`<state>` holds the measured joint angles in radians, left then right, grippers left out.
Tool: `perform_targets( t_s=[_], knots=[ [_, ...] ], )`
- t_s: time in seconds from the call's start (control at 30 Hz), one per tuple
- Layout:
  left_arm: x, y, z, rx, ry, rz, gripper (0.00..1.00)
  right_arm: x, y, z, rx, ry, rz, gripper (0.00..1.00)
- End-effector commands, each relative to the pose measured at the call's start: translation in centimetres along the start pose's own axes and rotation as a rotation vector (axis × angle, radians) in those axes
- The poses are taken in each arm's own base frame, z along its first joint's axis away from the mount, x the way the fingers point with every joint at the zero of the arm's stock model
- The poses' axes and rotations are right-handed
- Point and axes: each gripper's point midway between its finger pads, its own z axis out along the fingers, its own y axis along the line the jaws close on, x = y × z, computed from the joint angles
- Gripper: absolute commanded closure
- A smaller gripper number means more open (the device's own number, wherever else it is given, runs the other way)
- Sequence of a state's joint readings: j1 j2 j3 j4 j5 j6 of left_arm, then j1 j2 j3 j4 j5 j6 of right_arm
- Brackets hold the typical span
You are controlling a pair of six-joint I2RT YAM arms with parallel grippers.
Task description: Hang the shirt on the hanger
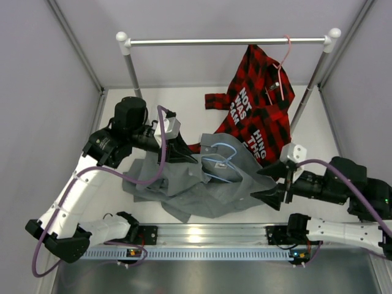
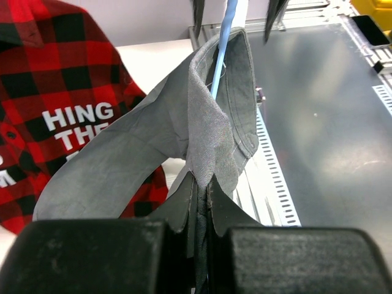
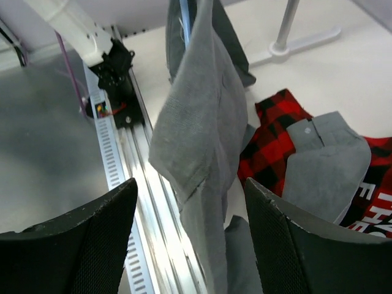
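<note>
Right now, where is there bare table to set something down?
Back left: bare table between the rail's left post and the plaid shirt. Also a strip between the right post and the wall. The centre is crowded: grey shirt, hanger, left pincer, right pincer.

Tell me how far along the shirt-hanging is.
Done: the light-blue hanger sits partly inside the grey shirt, its wire showing at the collar. In hand: the left tool pinches the fabric; the right tool is open around it. Left: the shirt is bunched, not draped over the hanger's shoulders.
</note>
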<state>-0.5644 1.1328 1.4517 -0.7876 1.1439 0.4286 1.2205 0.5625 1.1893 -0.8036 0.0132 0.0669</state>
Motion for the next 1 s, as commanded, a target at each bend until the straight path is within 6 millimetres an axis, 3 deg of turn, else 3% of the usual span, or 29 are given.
perform_targets(
  t_s=[0.0,0.2,0.3,0.33,0.57,0.63,0.67,0.7,0.77,0.83,0.87,0.93,0.97],
  knots=[
    [-1.7,-2.0,-0.2,0.097,-0.062,0.046,1.0,2.4,0.1,1.4,-0.02,0.099,-0.043,0.32],
    [-1.6,-1.9,-0.1,0.099,-0.061,0.037,1.0,2.7,-0.2,4.1,-0.021,0.14,-0.096,0.35],
    [-1.6,-1.7,-0.1,0.083,-0.054,0.029,1.0,2.2,0.2,4.7,-0.045,0.112,-0.103,0.78],
    [-1.6,-1.6,-0.2,0.078,-0.053,0.029,1.0,1.8,0.3,4.7,-0.045,0.094,-0.104,1.0],
    [-2.2,0.4,-1.3,-0.123,-0.01,0.052,0.99,-1.5,-2.3,2.8,0.137,-0.055,0.025,1.0],
    [-3.0,1.7,-2.0,-0.241,-0.024,0.005,0.73,-2.0,-2.8,2.6,0.174,-0.068,0.065,1.0],
    [-4.0,3.3,-3.1,-0.375,-0.038,0.027,0.45,-2.6,-2.8,2.4,0.177,-0.081,0.074,1.0],
    [-4.6,4.1,-3.7,-0.447,-0.049,0.02,0.33,-2.8,-2.8,2.5,0.179,-0.085,0.079,1.0],
    [-6.6,5.7,-6.3,-0.65,-0.095,-0.011,0.27,-3.5,-2.9,2.4,0.189,-0.094,0.088,1.0],
    [-8.4,5.9,-8.3,-0.774,-0.159,-0.059,0.24,-4.2,-3.5,2.4,0.228,-0.108,0.104,1.0],
    [-9.6,6.1,-10.9,-0.914,-0.204,-0.051,0.22,-4.5,-3.8,2.4,0.245,-0.114,0.108,1.0],
    [-10.5,5.8,-13.5,-1.05,-0.295,-0.124,0.21,-5.5,-4.6,2.2,0.299,-0.144,0.132,1.0],
    [-10.8,4.7,-15.2,-1.115,-0.34,-0.129,0.21,-5.9,-4.8,2.2,0.309,-0.156,0.142,1.0]
  ],
)
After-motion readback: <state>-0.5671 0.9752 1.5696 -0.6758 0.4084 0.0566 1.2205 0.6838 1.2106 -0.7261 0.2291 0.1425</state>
